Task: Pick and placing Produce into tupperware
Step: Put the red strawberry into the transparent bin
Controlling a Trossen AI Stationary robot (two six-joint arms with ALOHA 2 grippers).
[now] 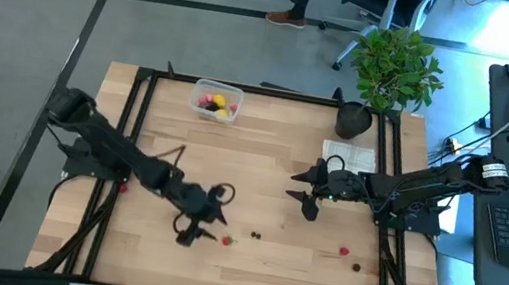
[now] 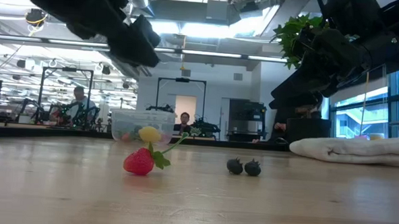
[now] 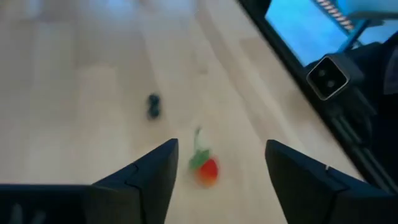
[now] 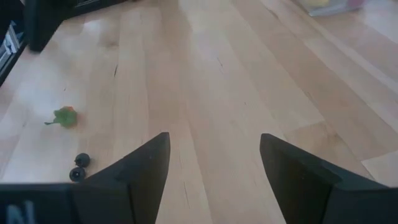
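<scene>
The clear tupperware point(image 1: 215, 100) stands near the table's far edge with yellow and red produce inside; it also shows in the low view point(image 2: 135, 126). A red strawberry with a green stem point(image 1: 228, 241) point(image 2: 138, 162) point(image 3: 207, 169) lies on the wood toward the near edge. A pair of dark berries point(image 1: 255, 234) point(image 2: 243, 167) point(image 3: 153, 106) lies just right of it. Farther right lie a red berry point(image 1: 344, 250) and a dark berry point(image 1: 356, 267). My left gripper point(image 1: 208, 215) point(image 3: 221, 165) hovers open just left of the strawberry. My right gripper point(image 1: 306, 189) point(image 4: 214, 155) is open over mid-table.
A white checked cloth point(image 1: 348, 157) point(image 2: 353, 149) lies under the right arm, with a black plant pot point(image 1: 354, 120) behind it at the far right. A small red piece point(image 1: 123, 187) sits by the left arm. Bare wood stretches between the tub and the grippers.
</scene>
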